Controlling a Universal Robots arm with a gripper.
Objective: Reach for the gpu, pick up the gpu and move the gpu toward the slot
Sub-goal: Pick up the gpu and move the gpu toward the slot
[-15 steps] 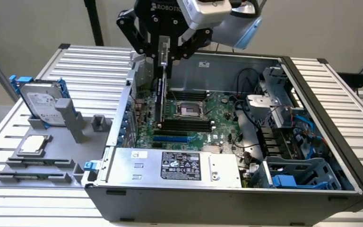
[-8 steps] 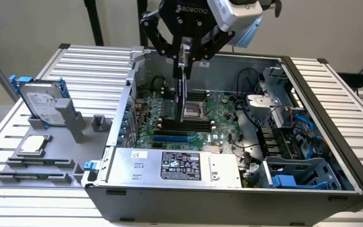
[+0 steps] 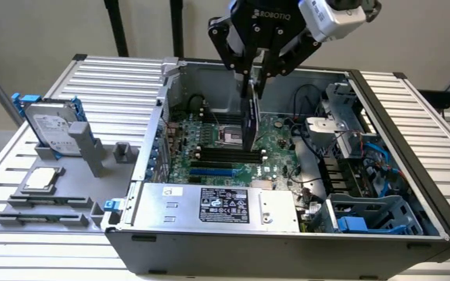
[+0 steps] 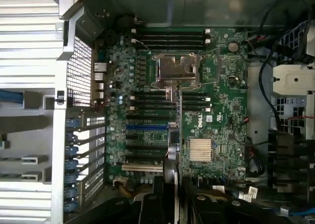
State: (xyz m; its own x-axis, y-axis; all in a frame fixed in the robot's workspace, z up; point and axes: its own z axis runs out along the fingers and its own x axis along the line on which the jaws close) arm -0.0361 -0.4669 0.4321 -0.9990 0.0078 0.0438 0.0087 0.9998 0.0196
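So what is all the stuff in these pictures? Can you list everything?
computer case: one, grey, open on the slatted table.
motherboard: one, green, inside the case.
gpu: one, dark, edge-on, held above the motherboard.
power supply: one, silver, at the case's near edge.
hard drive: one, silver with white label and blue frame, upright on the exterior view's left.
processor chip: one, silver, in the grey fixture tray.
gripper: one, black, shut on the gpu.

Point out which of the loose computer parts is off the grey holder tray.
The gpu: it hangs edge-on in the gripper above the motherboard, while the hard drive and processor chip sit on the tray.
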